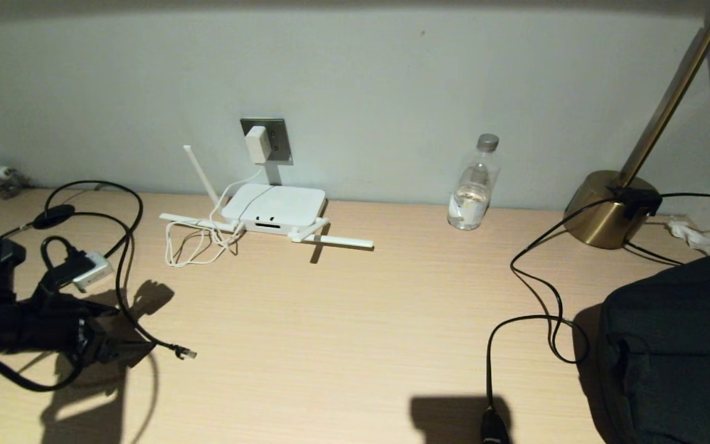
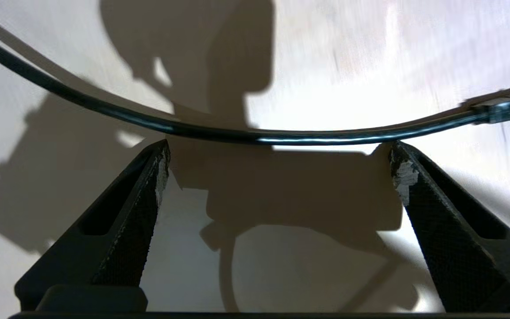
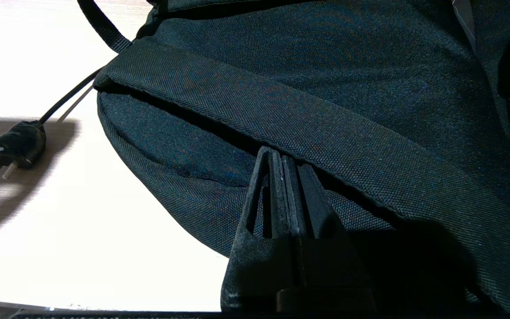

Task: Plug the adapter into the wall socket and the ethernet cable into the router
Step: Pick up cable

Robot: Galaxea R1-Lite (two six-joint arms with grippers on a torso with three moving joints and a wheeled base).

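The white adapter [image 1: 257, 144] sits plugged in the grey wall socket [image 1: 274, 139], its thin white cord looping down to the router [image 1: 275, 207], a flat white box with stick antennas on the desk under the socket. The black ethernet cable [image 1: 127, 271] curls over the left of the desk and ends in a clear plug [image 1: 186, 353] lying loose. My left gripper [image 1: 111, 348] hovers just left of that plug. In the left wrist view it [image 2: 277, 153] is open, with the ethernet cable [image 2: 255, 135] running just past both fingertips and the plug [image 2: 509, 108] off to one side. My right gripper [image 3: 283, 159] is shut, empty, parked against a dark bag.
A water bottle [image 1: 474, 184] stands at the wall right of the router. A brass lamp base [image 1: 607, 209] with thin black cords sits at the back right, its black plug [image 3: 16, 148] lying on the desk. The dark bag [image 1: 675, 351] fills the front right. A small silver box [image 1: 92, 270] lies by the left cables.
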